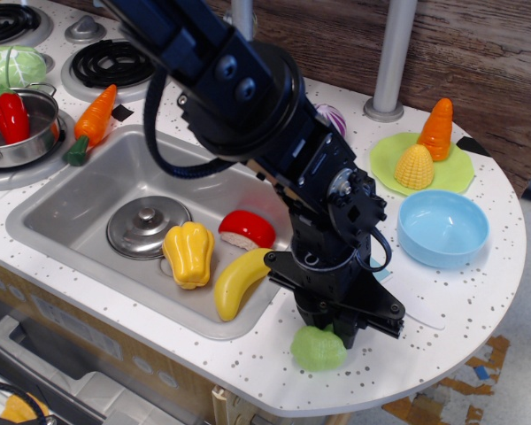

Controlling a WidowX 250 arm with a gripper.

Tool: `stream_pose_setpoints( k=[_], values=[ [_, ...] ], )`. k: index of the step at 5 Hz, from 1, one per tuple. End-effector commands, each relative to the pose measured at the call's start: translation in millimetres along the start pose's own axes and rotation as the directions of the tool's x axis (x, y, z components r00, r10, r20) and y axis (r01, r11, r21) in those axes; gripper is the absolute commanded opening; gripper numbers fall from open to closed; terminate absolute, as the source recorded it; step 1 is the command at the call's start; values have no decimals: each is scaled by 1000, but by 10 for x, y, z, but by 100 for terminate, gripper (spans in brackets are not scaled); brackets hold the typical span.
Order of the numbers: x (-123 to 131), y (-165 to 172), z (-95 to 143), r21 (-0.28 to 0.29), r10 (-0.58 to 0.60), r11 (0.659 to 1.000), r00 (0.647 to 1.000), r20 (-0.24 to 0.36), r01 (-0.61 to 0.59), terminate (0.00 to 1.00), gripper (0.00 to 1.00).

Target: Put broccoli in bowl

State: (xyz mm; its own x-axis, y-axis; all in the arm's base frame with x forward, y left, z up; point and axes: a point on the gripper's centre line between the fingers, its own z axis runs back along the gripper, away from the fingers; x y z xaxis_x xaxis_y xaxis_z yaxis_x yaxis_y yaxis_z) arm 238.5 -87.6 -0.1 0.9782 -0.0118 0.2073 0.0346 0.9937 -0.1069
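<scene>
The light-green broccoli lies on the speckled counter near the front edge, right of the sink. My black gripper points straight down onto it. The fingers stand close together and pinch the broccoli's back part, while its bumpy head sticks out toward the front left. The light blue bowl stands empty on the counter to the right and further back, well apart from the gripper.
The sink holds a metal lid, yellow pepper, banana and a red piece. A lime plate carries corn and a carrot. A pot with a red pepper, a carrot and a cabbage stand at the left.
</scene>
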Motion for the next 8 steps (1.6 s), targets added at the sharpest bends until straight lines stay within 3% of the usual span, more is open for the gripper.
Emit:
stream_pose_setpoints(
  k=[1, 2, 3, 4, 5, 7, 8],
  values=[
    [67, 38, 144, -3, -19, 1000, 1000, -8, 19, 0, 0],
    [142, 56, 296, -15, -28, 999, 999, -30, 28, 0, 0],
    [487, 50, 567, -44, -43, 998, 999, -31, 41, 0, 0],
    [873, -41, 591, -36, -50, 998, 998, 38, 51, 0, 0],
    [1176, -178, 604, -18, -53, 998, 997, 63, 55, 0, 0],
    [1537, -423, 608, 92, -78, 993, 996, 43, 74, 0, 0],
    [1609, -448, 590, 123, -114, 987, 992, 49, 107, 0, 100]
  ],
)
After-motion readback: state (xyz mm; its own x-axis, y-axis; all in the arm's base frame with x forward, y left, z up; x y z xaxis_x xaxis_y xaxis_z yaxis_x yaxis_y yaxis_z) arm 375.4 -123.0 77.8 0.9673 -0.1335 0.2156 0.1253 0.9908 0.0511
